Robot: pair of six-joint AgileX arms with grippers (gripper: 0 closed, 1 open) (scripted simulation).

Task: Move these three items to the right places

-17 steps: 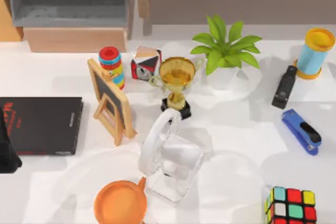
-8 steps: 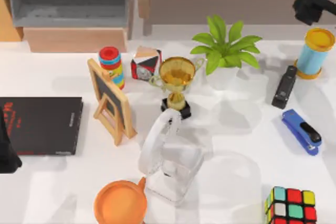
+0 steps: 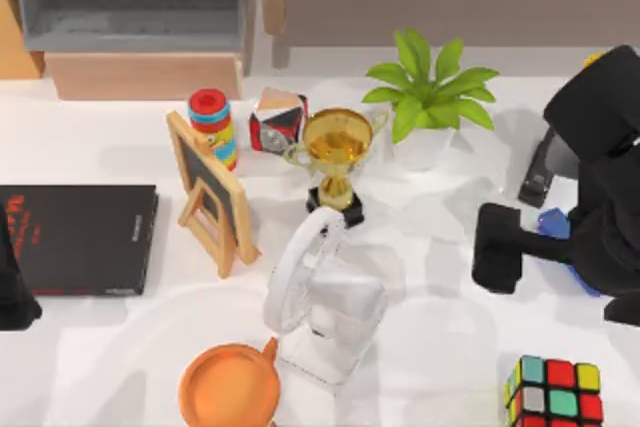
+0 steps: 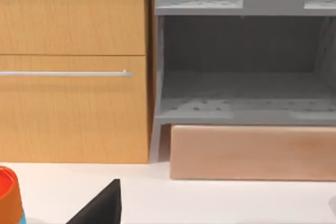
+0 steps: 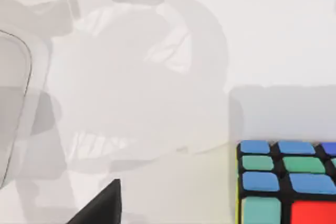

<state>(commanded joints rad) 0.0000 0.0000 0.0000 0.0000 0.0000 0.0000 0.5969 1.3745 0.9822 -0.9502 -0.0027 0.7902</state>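
Reaching in over the right side of the white bench [image 3: 120,367], my right arm [image 3: 600,197] covers most of the blue stapler [image 3: 552,224], of which a small blue piece shows beside the arm. The right hand [image 3: 497,247] hangs as a dark block above the bench between the stapler and the clear fan-like stand [image 3: 320,302]; I cannot tell whether that hand is open or closed. The black stapler [image 3: 540,172] lies just behind it, partly hidden by the arm. Near the front right corner sits the colour cube [image 3: 555,394], and my right wrist camera looks down on its blue, green and red tiles [image 5: 286,182].

At mid-bench the gold trophy [image 3: 337,152] stands upright on its black base, with the potted green plant [image 3: 430,92] to its right and a red, white and black cube [image 3: 277,119] to its left. Farther left are the stacked ring toy [image 3: 213,125] and the small wooden-framed chalkboard easel [image 3: 208,192]. A black book [image 3: 75,237] lies flat on the left side, and an orange bowl [image 3: 230,385] sits at the front edge.

My left arm [image 3: 12,287] stays parked at the left edge, and I cannot tell its hand's state; its camera faces a wooden cabinet [image 4: 73,66] and a grey shelf unit [image 4: 241,77].
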